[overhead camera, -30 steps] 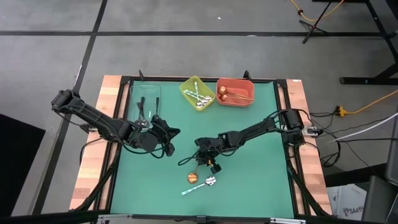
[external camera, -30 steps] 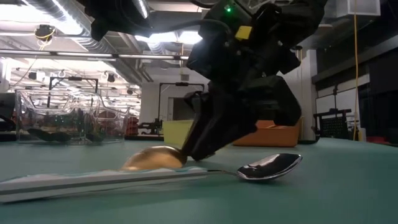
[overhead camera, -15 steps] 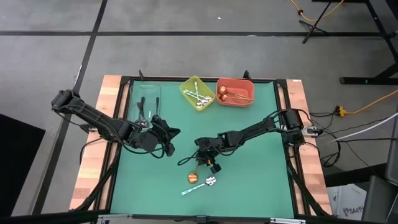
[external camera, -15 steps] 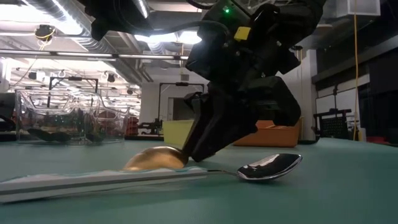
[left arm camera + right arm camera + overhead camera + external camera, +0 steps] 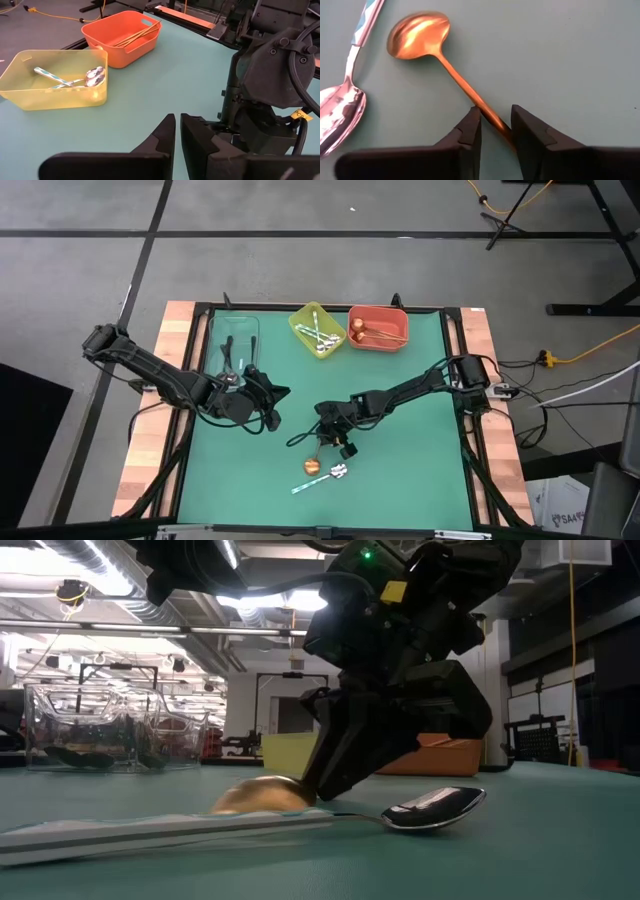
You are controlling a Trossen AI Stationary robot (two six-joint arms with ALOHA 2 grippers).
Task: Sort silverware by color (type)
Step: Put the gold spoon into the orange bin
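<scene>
A copper-gold spoon (image 5: 312,464) lies on the green table near the front middle, with a silver spoon with a pale teal handle (image 5: 322,478) just in front of it. My right gripper (image 5: 334,443) is down at the table, closing on the copper spoon's handle. My left gripper (image 5: 266,406) is shut and empty, to the left of the right gripper. The silver spoon (image 5: 430,808) lies flat on the table. My right gripper has the copper spoon's slim handle (image 5: 486,110) between its two fingers, well back from the bowl. The fingers slant down from above and lie across the handle. The spoon's bowl (image 5: 262,797) rests on the table.
At the far edge stand a yellow bin (image 5: 318,330) with silver, teal-handled spoons, an orange bin (image 5: 377,328) with copper spoons, and a clear bin (image 5: 232,340) with black spoons at the far left. Open green table lies to the right of the right gripper.
My right gripper has shifted slightly toward the table's right edge, and the copper spoon's bowl has slid along the table with it. The silver spoon has stayed where it was.
</scene>
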